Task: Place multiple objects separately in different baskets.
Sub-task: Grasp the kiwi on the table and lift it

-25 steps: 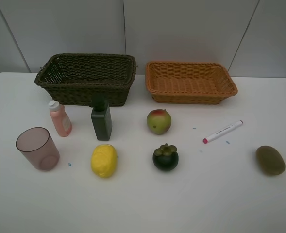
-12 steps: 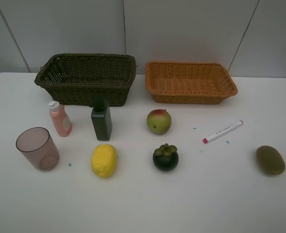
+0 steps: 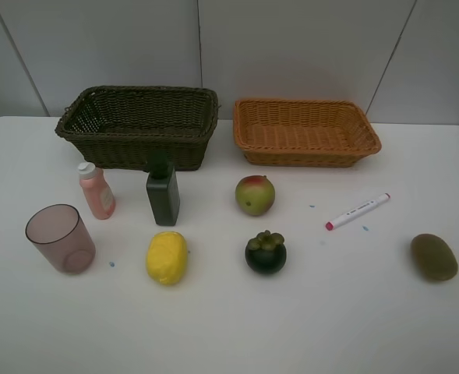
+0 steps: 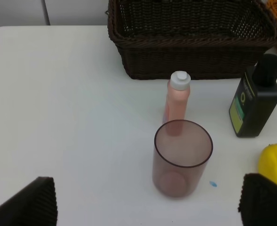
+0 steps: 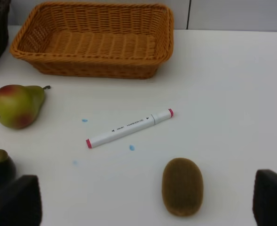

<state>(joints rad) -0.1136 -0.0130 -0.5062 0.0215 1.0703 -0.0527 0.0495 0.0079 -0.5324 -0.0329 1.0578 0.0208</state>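
Two baskets stand at the back of the white table: a dark brown-green one (image 3: 138,125) and an orange-tan one (image 3: 305,131). In front of them lie a tinted cup (image 3: 60,238), pink bottle (image 3: 97,191), dark green bottle (image 3: 163,195), yellow lemon (image 3: 167,256), red-green pear (image 3: 255,195), dark mangosteen (image 3: 266,252), white marker (image 3: 358,211) and brown kiwi (image 3: 434,256). My left gripper (image 4: 147,209) is open, hovering short of the cup (image 4: 182,157). My right gripper (image 5: 143,207) is open near the kiwi (image 5: 182,186). Neither arm shows in the high view.
A pale panelled wall (image 3: 291,47) rises behind the baskets. Small blue specks (image 3: 112,264) dot the table (image 3: 229,335). The left wrist view also shows the pink bottle (image 4: 178,101) and dark green bottle (image 4: 256,103) before the dark basket (image 4: 190,42).
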